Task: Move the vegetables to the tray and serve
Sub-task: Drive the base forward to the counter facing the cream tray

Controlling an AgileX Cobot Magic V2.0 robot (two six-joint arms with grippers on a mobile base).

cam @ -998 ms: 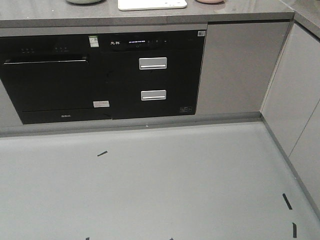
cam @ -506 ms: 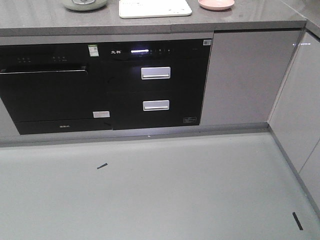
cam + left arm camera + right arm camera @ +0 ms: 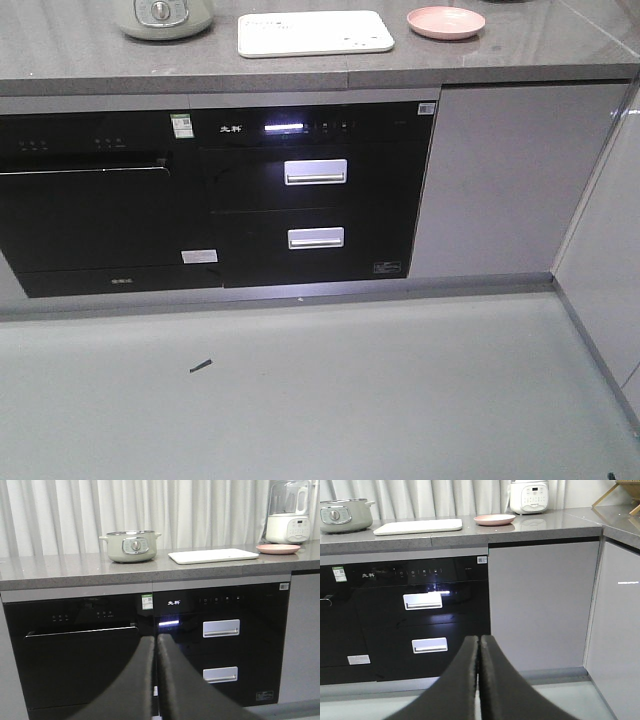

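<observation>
The left jaws and the right jaws are each pressing fully together, gripping nothing. Beyond them, two silver drawer handles (image 3: 315, 172) are showing, one above the other. Higher up, one cream tray (image 3: 315, 33) is lying flat on the grey surface (image 3: 80, 60). One pale green pot (image 3: 131, 546) is sitting to its left and one pink plate (image 3: 445, 21) to its right, both apart from it. One white appliance (image 3: 529, 496) is standing behind the plate.

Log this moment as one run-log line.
tray: on counter | pink plate: right of tray | vegetables: not in view | left end effector: shut, empty | right end effector: shut, empty
</observation>
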